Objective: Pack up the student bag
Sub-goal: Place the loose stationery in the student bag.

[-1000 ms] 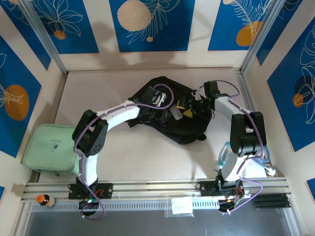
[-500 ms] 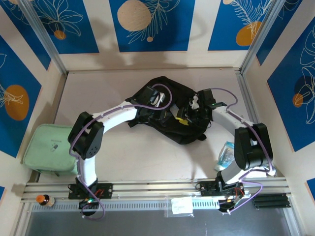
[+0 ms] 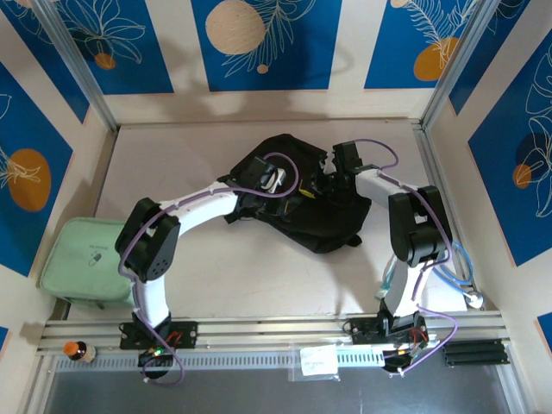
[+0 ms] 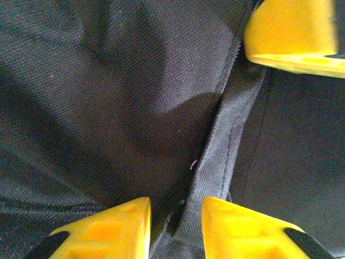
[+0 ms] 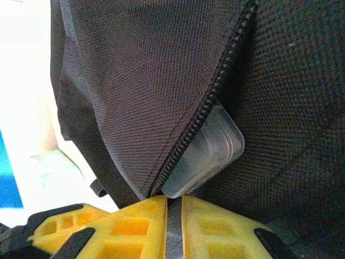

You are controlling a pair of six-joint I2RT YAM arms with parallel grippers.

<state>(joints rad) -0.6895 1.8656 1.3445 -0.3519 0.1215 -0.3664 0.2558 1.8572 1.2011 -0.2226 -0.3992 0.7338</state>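
Observation:
The student bag (image 3: 297, 216), a black fabric backpack, lies in the middle of the table. My left gripper (image 3: 274, 183) sits on its upper part. In the left wrist view its fingers (image 4: 108, 226) are part open over a fold of the bag's fabric edge (image 4: 215, 162), and one yellow finger (image 4: 291, 32) of the other gripper shows at the top right. My right gripper (image 3: 325, 184) is at the bag's top right. In the right wrist view the right gripper (image 5: 173, 204) is slightly open at the end of the zip (image 5: 215, 91), beside a clear plastic box.
A mint-green zip case (image 3: 90, 263) lies at the left table edge. A small brown bottle (image 3: 78, 350) stands on the front rail. A clear plastic-wrapped item (image 3: 392, 272) and a white object (image 3: 472, 299) lie by the right arm's base.
The right gripper has moved left and toward the back along the bag's top and has nearly closed near the zip. The left gripper has stayed part open.

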